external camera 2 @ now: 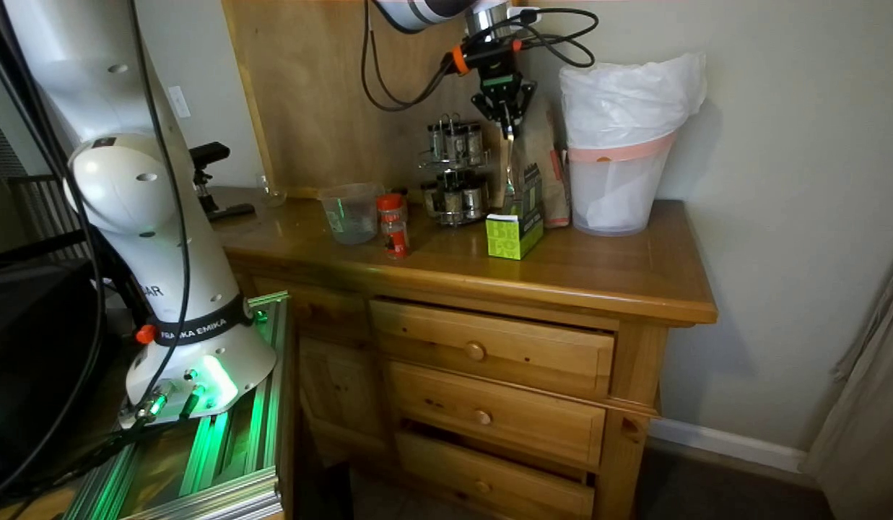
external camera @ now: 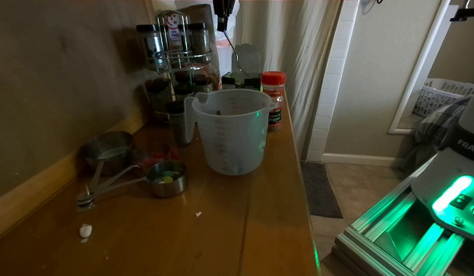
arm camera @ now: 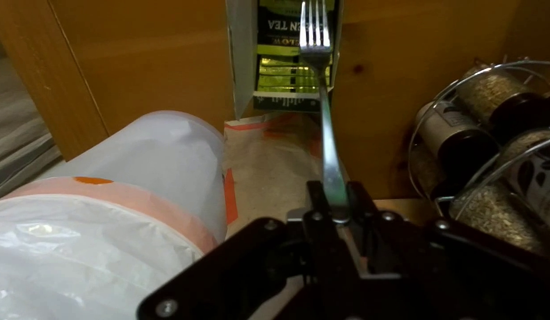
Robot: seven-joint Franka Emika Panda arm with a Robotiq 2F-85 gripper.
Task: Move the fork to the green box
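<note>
My gripper [external camera 2: 507,124] is shut on the handle end of a metal fork [external camera 2: 510,162], which hangs tines down. In the wrist view the fork [arm camera: 327,129] runs away from the gripper [arm camera: 333,190], its tines over the open green box [arm camera: 286,103] with tea packets inside. The bright green box [external camera 2: 505,238] stands on the dresser top with a raised dark lid. In an exterior view the fork [external camera: 233,50] hangs below the gripper [external camera: 222,27], and the box [external camera: 228,81] is mostly hidden behind the measuring cup. Whether the tines touch the box, I cannot tell.
A spice rack [external camera 2: 453,166] and a red-capped pepper jar [external camera 2: 393,224] stand near the box. A white-lined bin [external camera 2: 612,180] and a paper bag [arm camera: 275,169] are close by. A plastic measuring cup [external camera: 235,134] and metal measuring cups [external camera: 168,188] sit farther along the dresser.
</note>
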